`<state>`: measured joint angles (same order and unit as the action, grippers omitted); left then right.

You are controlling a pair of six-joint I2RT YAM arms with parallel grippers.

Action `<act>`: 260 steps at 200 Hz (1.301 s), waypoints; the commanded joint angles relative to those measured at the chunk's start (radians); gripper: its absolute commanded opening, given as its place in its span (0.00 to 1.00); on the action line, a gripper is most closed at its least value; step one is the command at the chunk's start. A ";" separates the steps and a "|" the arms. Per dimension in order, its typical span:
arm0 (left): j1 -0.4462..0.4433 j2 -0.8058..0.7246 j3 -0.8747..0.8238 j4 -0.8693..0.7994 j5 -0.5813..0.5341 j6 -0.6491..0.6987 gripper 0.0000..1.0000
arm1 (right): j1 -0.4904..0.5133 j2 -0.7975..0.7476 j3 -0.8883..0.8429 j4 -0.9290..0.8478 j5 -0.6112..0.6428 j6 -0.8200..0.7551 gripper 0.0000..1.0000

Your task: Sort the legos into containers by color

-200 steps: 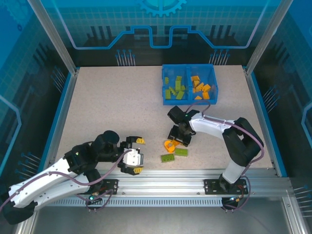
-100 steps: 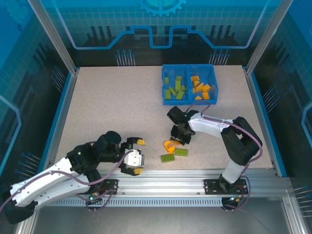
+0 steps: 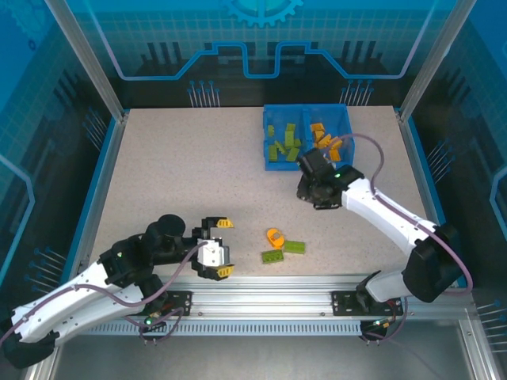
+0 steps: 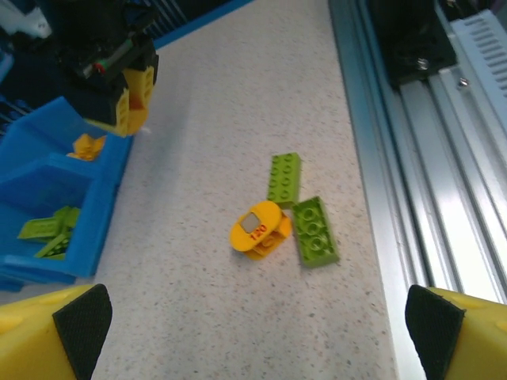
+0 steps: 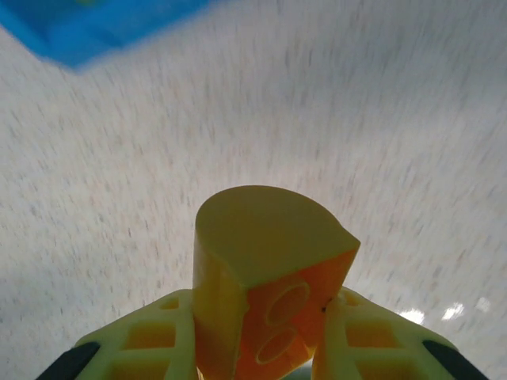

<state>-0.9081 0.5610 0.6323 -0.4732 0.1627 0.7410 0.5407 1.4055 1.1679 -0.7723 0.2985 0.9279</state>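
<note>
My right gripper is shut on an orange curved lego, held above the table just in front of the blue bin. The bin's left compartment holds lime green legos; its right compartment holds orange legos. On the table lie an orange rounded piece and two green bricks. My left gripper stands open to the left of them with nothing in it. The left wrist view shows the orange piece, both green bricks and the right gripper near the bin.
An aluminium rail runs along the near table edge, close to the loose bricks. Blue walls border the table on both sides. Bare speckled tabletop spreads left of the bin.
The right gripper has risen from beside the loose bricks and moved back and right toward the bin with the orange lego. The left arm stayed almost still.
</note>
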 commanded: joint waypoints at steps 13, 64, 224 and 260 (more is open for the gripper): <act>0.032 -0.012 -0.001 0.095 -0.081 -0.122 0.99 | -0.168 0.060 0.142 0.093 0.042 -0.326 0.28; 0.082 -0.010 0.003 0.094 -0.067 -0.147 0.99 | -0.375 0.491 0.572 0.058 -0.042 -0.443 0.29; 0.118 0.105 0.075 0.106 -0.193 -0.391 0.99 | -0.435 0.926 1.220 -0.201 -0.107 -0.422 0.60; 0.118 0.219 0.199 0.078 -0.238 -0.636 0.99 | -0.416 0.634 0.809 -0.044 -0.195 -0.444 0.61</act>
<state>-0.7990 0.7307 0.7319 -0.3931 -0.0242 0.3218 0.1123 2.2303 2.1860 -0.9134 0.1917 0.4892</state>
